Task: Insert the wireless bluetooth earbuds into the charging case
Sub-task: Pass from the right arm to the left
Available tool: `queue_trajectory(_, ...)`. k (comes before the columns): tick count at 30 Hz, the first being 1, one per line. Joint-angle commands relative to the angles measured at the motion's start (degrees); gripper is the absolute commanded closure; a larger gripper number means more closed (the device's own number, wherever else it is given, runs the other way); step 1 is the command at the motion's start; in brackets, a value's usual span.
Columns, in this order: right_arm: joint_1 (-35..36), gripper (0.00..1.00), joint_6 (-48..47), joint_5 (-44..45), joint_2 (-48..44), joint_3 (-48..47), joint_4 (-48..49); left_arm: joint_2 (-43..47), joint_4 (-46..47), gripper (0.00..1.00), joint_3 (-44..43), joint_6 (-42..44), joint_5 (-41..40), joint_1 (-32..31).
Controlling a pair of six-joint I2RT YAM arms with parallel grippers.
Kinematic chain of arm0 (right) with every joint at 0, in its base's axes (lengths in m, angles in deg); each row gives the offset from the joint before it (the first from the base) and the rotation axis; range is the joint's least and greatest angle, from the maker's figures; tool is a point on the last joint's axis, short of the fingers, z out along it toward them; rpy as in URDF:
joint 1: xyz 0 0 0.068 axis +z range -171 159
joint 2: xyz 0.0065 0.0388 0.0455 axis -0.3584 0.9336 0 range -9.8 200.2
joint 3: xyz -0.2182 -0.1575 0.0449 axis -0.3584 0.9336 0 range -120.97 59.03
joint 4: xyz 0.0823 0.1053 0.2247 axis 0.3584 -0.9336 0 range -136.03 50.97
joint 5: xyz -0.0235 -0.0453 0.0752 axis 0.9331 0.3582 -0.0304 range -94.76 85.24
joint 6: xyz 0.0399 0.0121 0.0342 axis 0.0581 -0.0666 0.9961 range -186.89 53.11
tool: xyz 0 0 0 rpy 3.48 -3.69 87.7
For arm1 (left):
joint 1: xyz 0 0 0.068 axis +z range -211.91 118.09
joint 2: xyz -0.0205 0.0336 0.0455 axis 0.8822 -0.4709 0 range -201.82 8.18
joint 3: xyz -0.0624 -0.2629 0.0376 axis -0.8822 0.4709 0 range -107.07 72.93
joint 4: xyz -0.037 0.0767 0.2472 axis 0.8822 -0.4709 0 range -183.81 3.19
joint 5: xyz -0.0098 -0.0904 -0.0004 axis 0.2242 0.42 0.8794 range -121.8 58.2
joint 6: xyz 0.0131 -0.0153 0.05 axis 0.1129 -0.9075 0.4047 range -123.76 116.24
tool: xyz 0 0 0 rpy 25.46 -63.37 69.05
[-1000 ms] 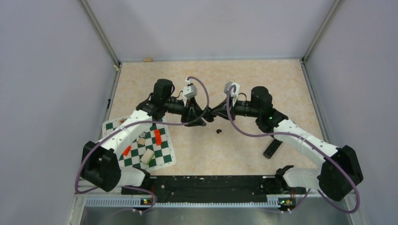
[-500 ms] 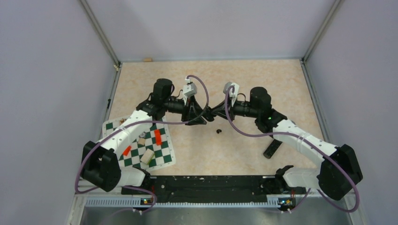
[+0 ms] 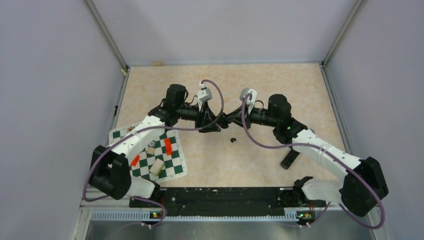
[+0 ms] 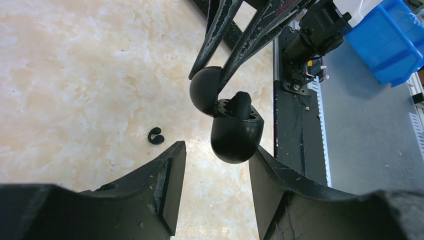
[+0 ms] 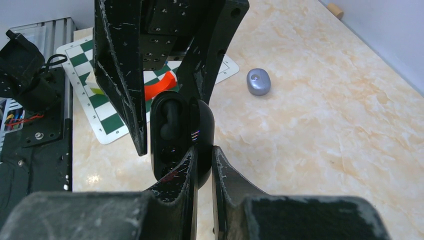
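Holding charging case [image 4: 235, 135] open | left tool [image 4: 216, 155] open round it | right tool [image 5: 202, 152] pinching lid [image 4: 202, 95]

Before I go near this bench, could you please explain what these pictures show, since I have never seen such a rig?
A robot's left arm and right arm are bolted at the near edge of a table. One picture looks down from above; the other two come from a camera on each wrist. The left gripper is open around the base of a small black charging case; the right gripper pinches its open lid. A dark earbud sits inside. On the table lie a chequered mat with blocks, a black cylinder, a small black curled piece and a grey-lilac pebble-shaped thing.
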Motion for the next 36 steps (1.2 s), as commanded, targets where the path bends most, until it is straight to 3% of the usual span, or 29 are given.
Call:
queue_trajectory(1,0.5,1.00,-0.6,1.3,-1.3,-0.2,3.0,-0.1,1.9,0.46,-0.8,-1.0,1.6,0.1)
queue_trajectory(11,2.4,1.00,-2.0,4.5,0.0,-0.5,2.8,-0.2,2.4,0.46,-0.7,-1.6,2.9,0.0)
queue_trajectory(21,3.3,1.00,-2.9,5.6,1.0,-0.9,2.1,-0.4,2.5,0.56,-0.7,-1.4,2.6,0.0)
queue_trajectory(36,3.6,1.00,-2.9,5.6,1.3,-1.1,1.9,-0.4,2.5,0.50,-0.5,-1.3,2.0,0.0)
